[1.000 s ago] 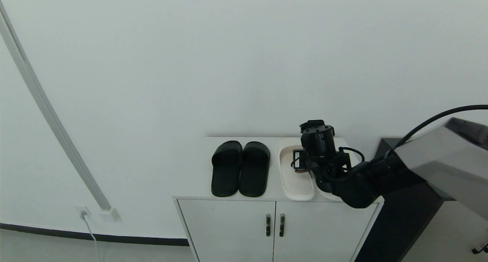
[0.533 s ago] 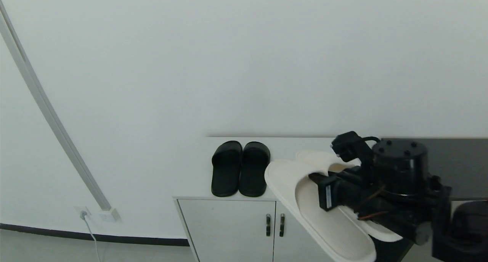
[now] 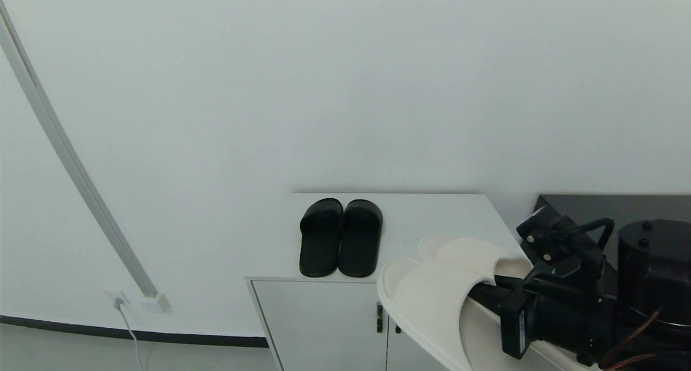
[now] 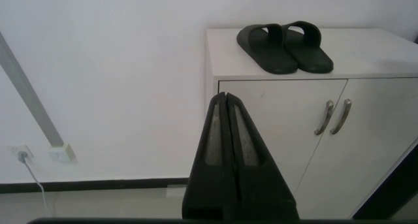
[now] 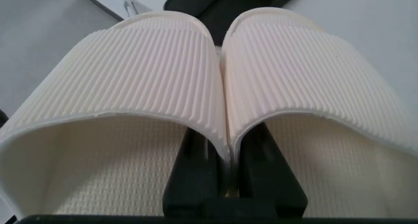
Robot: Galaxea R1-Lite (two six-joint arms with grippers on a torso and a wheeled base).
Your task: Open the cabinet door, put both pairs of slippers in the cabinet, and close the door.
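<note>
white slippers (image 3: pixel 432 301) lifted off cabinet (image 3: pixel 432 214) | right gripper (image 5: pixel 225 160) clamps them | left gripper (image 4: pixel 226 101) closed

No text, number or sign can be read on the cabinet (image 3: pixel 318 328), black slippers (image 3: pixel 340 238), white slippers (image 3: pixel 432 301) or wall (image 3: pixel 345 90).

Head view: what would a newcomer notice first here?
The pair of white slippers stands out. It is clamped together by the right gripper and held in the air in front of the white cabinet, near its right side. Next is the pair of black slippers, lying side by side on the cabinet top above the two shut doors.
</note>
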